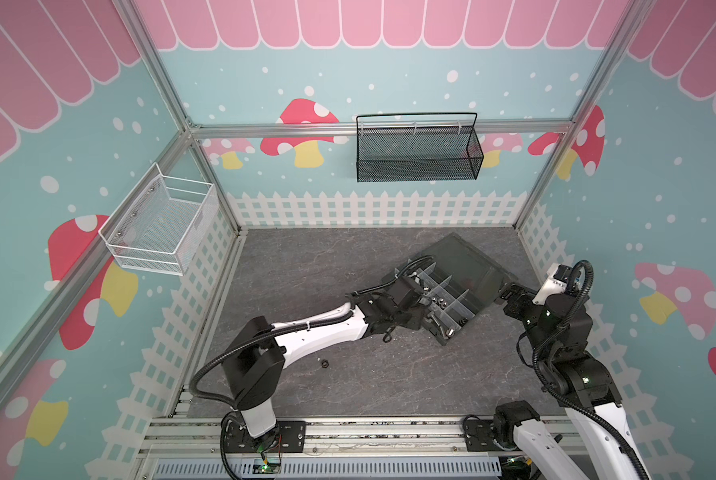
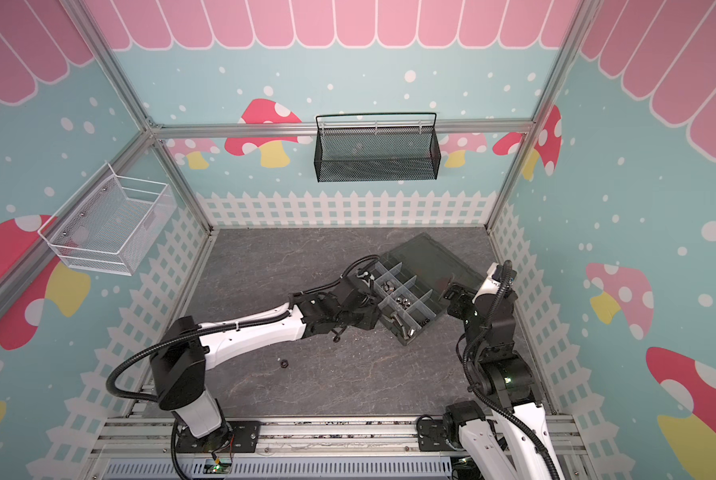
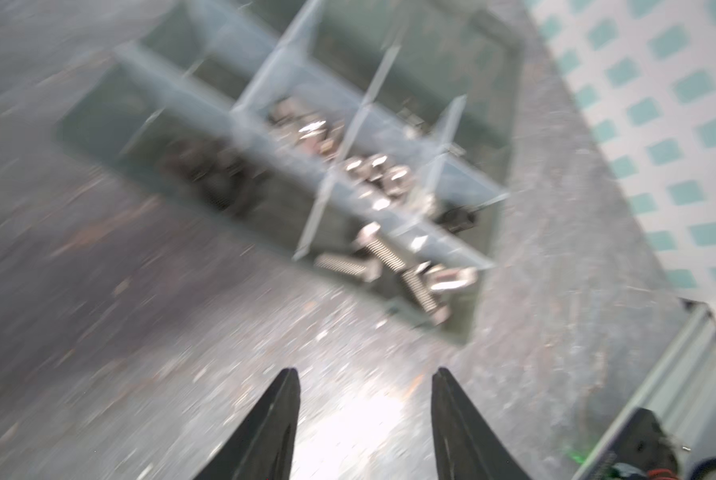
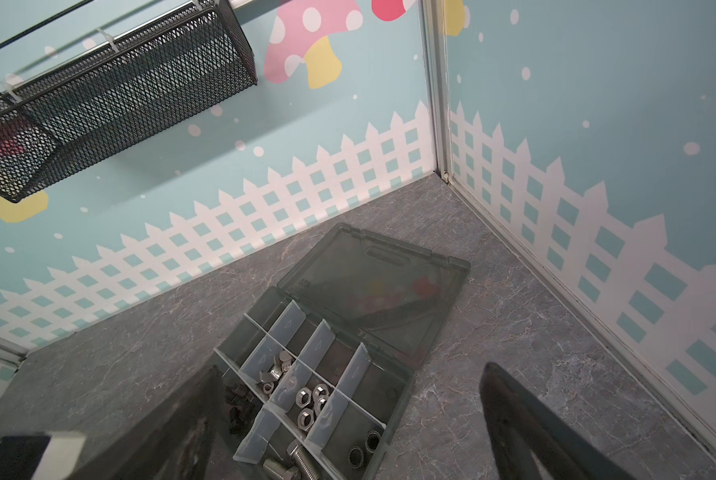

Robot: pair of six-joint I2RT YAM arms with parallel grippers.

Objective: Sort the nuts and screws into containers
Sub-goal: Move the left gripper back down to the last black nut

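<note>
The dark grey organizer box (image 1: 479,309) (image 4: 406,386) lies open on the table, lid (image 1: 468,259) flat behind it. Its containers hold silver screws (image 3: 372,257) (image 4: 298,461), silver nuts (image 3: 377,170) (image 4: 312,401), black screws (image 4: 237,409) and black nuts (image 4: 364,449). One black nut (image 1: 324,364) (image 2: 283,363) lies loose on the table. My left gripper (image 1: 422,307) (image 3: 366,374) is at the box's left edge, open, with nothing between its fingers; its wrist view is blurred. My right gripper (image 1: 508,291) (image 4: 350,368) stands open wide at the box's right side.
A black mesh basket (image 1: 418,151) hangs on the back wall and a white wire basket (image 1: 160,224) on the left wall. Walls close the table on three sides. A metal rail (image 1: 368,432) runs along the front.
</note>
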